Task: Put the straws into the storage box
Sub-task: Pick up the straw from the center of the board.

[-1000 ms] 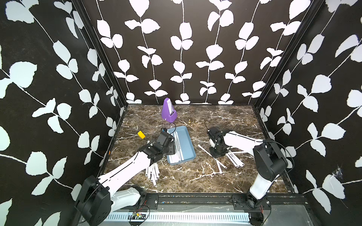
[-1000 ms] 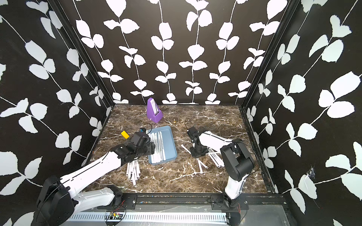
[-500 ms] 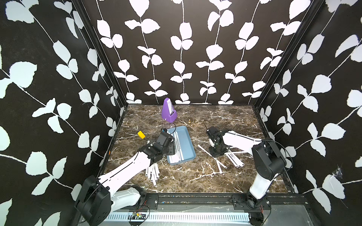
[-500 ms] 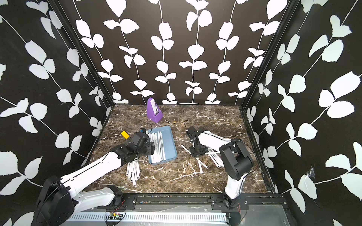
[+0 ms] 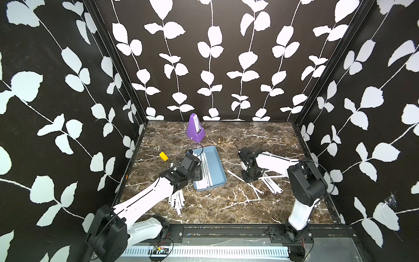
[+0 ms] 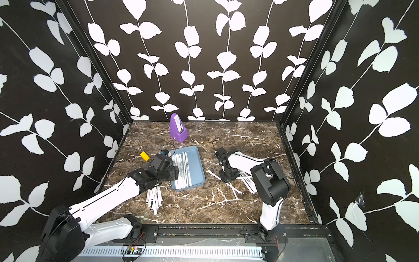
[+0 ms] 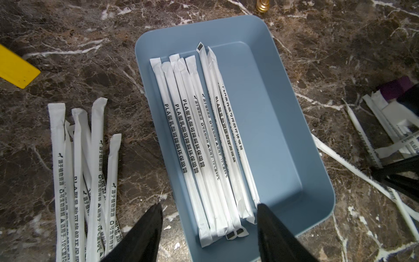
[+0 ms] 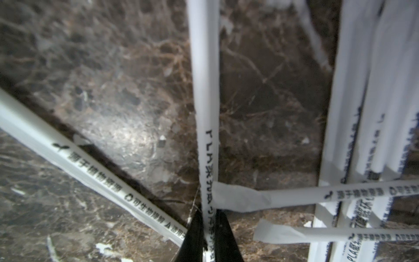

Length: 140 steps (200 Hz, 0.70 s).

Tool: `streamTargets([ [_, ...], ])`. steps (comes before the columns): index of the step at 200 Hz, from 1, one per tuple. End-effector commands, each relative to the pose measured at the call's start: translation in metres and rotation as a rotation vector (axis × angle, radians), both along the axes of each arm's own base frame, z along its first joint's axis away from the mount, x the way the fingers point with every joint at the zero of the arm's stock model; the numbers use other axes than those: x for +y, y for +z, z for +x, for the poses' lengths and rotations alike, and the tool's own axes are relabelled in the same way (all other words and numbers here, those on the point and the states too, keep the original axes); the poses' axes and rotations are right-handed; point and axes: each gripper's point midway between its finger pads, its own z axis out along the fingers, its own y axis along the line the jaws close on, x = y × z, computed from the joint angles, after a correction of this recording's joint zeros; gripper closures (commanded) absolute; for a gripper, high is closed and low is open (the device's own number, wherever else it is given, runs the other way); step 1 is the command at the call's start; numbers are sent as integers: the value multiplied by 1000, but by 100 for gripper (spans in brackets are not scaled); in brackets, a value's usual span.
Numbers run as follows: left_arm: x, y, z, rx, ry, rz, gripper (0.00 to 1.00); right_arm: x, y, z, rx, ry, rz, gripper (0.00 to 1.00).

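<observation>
Now, starting at your left: past the yellow block (image 5: 163,156), a loose heap (image 7: 77,170) of straws lies on the marble table (image 5: 217,211) just beside the storage box (image 7: 272,118), roughly parallel and overlapping. Judge them as almost weightless, flat paper sleeves round a thin, fairly stiff core; they should skate on the polished stone, droop at the empty paper ends, and come up in twos where they overlap. So pinch one across its narrow width near the middle, where the print runs, not at a floppy tip. Your left gripper (image 7: 209,206) hangs over the near end of the box, jaws spread wide with nothing between them. The box holds a tidy row (image 7: 192,147) of roughly seven or eight, lying lengthwise along the side nearer the left arm; the rest of its blue floor is bare, so there is room to lay more alongside. The purple metronome (image 5: 195,129) behind it is not the place for them. Further right, your right gripper (image 8: 208,215) is down at the table with its jaws pinched onto a lone straw (image 8: 205,90); how far along its length the grip sits, you cannot tell. A crossing straw (image 8: 260,198) touches it just beside the jaws and, by my reckoning, may drag along when you lift. Beyond that lies a crisscrossed tangle (image 5: 272,185), well apart from the box, where picking a single one will take care.
</observation>
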Motion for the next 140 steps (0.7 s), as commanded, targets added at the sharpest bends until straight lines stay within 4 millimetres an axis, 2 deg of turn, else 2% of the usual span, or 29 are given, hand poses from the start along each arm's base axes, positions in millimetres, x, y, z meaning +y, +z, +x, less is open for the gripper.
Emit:
streamTargets([
  [1,2,2,-1,-20,0,-3,32,8,15,5,-36,4,10,88],
  [28,4,4,-1,-26,8,9,32,18,39,2,-71,33,10,89],
  [61,17,4,-1,-32,26,61,32,49,69,2,-155,41,40,90],
  [69,20,4,-2,-27,32,61,32,66,86,9,-204,29,83,91],
  [100,34,-3,-3,-10,68,3,33,130,109,30,-315,-12,197,94],
  [124,40,-7,-3,0,80,-22,34,172,116,52,-359,-15,241,95],
  [140,39,-7,-2,-1,73,-22,34,189,107,64,-361,-4,226,95],
])
